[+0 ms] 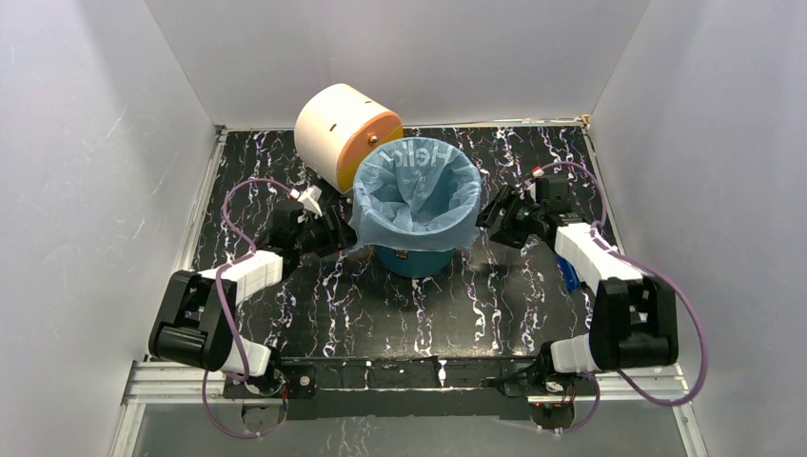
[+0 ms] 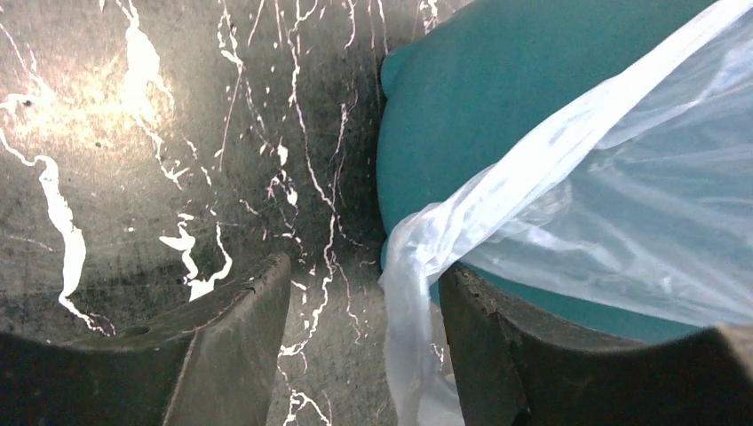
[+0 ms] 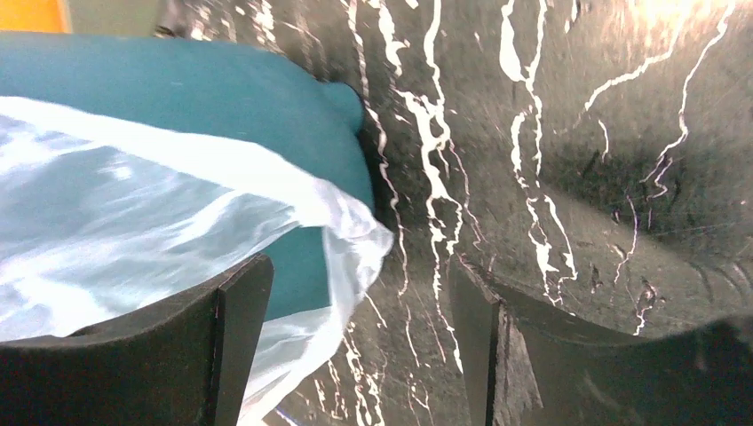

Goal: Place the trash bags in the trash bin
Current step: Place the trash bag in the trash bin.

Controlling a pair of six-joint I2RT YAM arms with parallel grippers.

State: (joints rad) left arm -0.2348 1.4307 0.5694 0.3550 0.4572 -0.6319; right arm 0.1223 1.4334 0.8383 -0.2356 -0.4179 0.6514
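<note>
White walls box in a black, white-veined marbled desk. From above, the round teal plastic bin stands near the middle, toward the far edge. The thin, translucent pale blue plastic bag already lines it, its mouth folded out over the rim. My left fingers and right fingers flank the bin, I judge so each can tug its side of the hem down. A cream and orange drum-shaped box lies just beyond the bin's far-left side, crowding that stretch of rim. A small dark blue flat object sits near the right edge, out of the way.

Through the left wrist camera, my fingers are spread, with a hanging fold of bag between them, unpinched.

Through the right wrist camera, they are likewise spread, and the bag's drooping corner hangs between them, gripped by neither.
</note>
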